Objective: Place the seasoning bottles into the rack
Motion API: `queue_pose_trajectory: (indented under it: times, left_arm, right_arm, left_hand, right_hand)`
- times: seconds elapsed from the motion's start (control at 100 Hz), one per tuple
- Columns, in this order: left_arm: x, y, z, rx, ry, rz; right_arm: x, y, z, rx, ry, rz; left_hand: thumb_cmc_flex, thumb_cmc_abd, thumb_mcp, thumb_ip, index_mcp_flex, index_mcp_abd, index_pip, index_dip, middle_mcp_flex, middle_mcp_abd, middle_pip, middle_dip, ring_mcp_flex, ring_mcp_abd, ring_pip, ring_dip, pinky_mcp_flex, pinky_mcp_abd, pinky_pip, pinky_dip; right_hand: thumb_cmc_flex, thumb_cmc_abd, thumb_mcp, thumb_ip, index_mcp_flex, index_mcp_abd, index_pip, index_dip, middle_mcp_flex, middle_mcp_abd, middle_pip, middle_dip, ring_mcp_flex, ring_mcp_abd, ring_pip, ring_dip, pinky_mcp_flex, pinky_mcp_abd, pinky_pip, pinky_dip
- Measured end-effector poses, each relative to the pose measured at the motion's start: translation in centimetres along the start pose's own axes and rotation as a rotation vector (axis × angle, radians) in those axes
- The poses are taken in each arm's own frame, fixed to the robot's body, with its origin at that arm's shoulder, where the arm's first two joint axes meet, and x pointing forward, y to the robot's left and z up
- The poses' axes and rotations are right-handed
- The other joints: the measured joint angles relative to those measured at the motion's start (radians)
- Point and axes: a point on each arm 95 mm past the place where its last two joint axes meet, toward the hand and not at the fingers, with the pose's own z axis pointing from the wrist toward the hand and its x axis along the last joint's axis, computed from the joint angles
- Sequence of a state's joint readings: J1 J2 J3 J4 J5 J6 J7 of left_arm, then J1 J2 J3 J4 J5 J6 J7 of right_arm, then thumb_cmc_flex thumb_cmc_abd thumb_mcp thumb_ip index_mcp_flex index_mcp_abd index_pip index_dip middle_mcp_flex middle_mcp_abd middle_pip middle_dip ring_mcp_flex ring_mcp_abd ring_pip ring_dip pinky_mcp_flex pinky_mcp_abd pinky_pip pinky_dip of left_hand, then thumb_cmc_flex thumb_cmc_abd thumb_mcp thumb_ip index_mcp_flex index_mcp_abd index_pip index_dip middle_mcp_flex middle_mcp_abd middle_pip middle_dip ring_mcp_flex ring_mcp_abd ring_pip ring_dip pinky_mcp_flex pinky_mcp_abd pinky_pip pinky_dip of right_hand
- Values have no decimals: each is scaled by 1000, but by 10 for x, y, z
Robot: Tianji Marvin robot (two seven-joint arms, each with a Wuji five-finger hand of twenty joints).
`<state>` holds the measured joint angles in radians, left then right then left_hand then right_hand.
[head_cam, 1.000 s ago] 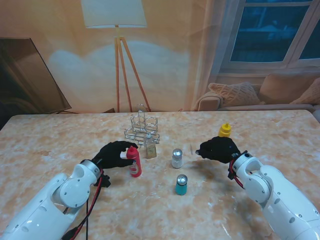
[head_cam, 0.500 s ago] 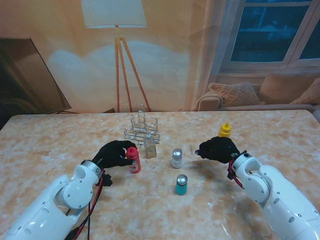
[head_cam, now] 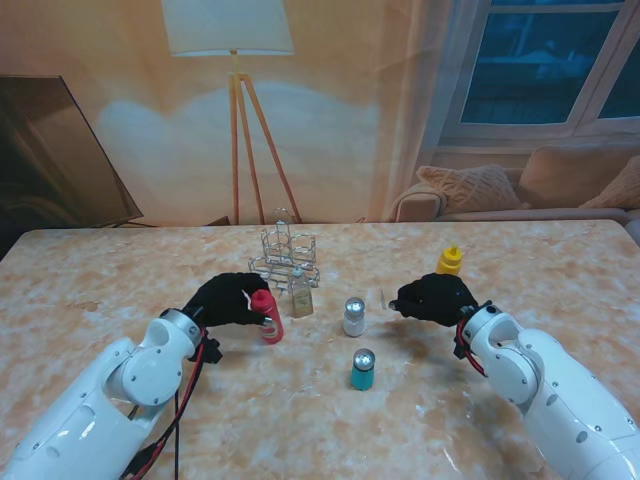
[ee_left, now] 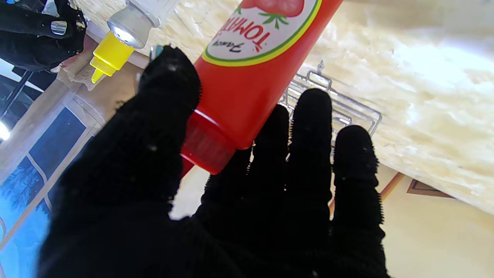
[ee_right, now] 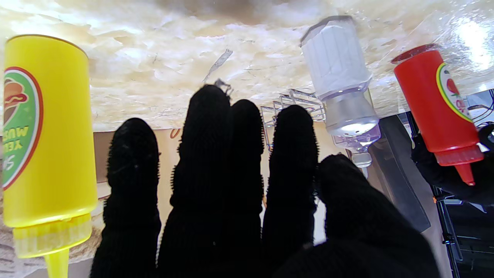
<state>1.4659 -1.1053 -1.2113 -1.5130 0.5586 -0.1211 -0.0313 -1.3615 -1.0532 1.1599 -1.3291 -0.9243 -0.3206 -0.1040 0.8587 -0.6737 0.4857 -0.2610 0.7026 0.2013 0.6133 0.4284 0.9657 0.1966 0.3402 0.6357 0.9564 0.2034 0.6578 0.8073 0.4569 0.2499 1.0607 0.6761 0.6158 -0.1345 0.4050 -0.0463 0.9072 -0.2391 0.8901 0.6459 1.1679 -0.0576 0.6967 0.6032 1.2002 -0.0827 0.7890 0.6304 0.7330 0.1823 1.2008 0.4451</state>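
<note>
The red plastic tomato sauce bottle (head_cam: 268,318) with a red cap stands left of centre on the beige marbled surface (head_cam: 90,290), tilted, just nearer to me than the small silver wire rack (head_cam: 284,254) at the far middle. The black-gloved left hand (head_cam: 232,300) is wrapped round its upper part: in the left wrist view the thumb (ee_left: 170,88) presses one side of the red bottle (ee_left: 247,77) near the cap and the other fingers (ee_left: 312,127) lie against the opposite side, so the fingers hold the bottle. The white left arm reaches in from the near left corner.

A small clear glass bottle with pale contents (head_cam: 299,295) stands just right of the red one, in front of the rack. Farther right stands a clear shaker with white contents and a silver lid (head_cam: 354,316), and nearer to me a teal jar with a silver lid (head_cam: 362,369). The black-gloved right hand (head_cam: 434,297) hovers right of the shaker, its fingers (ee_right: 204,154) nearly straight, close together and holding nothing. A yellow plastic mustard bottle (head_cam: 449,261) stands just beyond that hand.

Compared with a second ago, the red bottle has shifted a little farther from me and toward the rack, leaning more, with the left hand moved along with it. The right hand and the other bottles are as they were.
</note>
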Motion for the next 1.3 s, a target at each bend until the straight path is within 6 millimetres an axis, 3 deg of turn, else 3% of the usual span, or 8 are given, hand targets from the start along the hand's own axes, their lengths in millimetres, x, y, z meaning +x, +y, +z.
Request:
queue_pose_trajectory:
  times: [0.21, 0.46, 0.78, 1.3]
  left_arm:
    - [3, -27, 13, 3, 30, 43]
    - [1, -64, 35, 33, 39, 56]
    - [-7, -116, 75, 67, -3, 78]
    - [-20, -154, 129, 117, -78, 29]
  right_arm:
    - [0, 0, 2, 6, -1, 0]
    - [-3, 0, 6, 14, -8, 1]
    - [-7, 0, 8, 19, -19, 3]
    - [-9, 0, 10, 29, -28, 1]
  left_hand:
    - [0, 0, -8, 0, 12, 28, 11, 0, 31, 24, -1, 11, 32, 0, 17, 1, 33, 9, 22, 12]
    - [0, 0, -8, 0, 12, 29, 14, 0, 32, 25, -1, 21, 32, 0, 17, 1, 33, 9, 22, 12]
    - [0, 0, -8, 0, 12, 29, 15, 0, 32, 25, -1, 24, 31, 0, 15, 1, 22, 9, 22, 12]
    - [0, 0, -8, 0, 12, 29, 16, 0, 33, 25, -1, 44, 28, 0, -13, 1, 6, 1, -9, 12]
  right_hand:
    - [0, 0, 0, 0, 0, 0, 0, 0, 0, 0, 0, 0, 0, 0, 0, 0, 0, 0, 0, 0]
    - [0, 0, 0, 0, 0, 0, 0, 0, 0, 0, 0, 0, 0, 0, 0, 0, 0, 0, 0, 0]
    - [0, 0, 0, 0, 0, 0, 0, 0, 0, 0, 0, 0, 0, 0, 0, 0, 0, 0, 0, 0]
    - [0, 0, 0, 0, 0, 0, 0, 0, 0, 0, 0, 0, 0, 0, 0, 0, 0, 0, 0, 0]
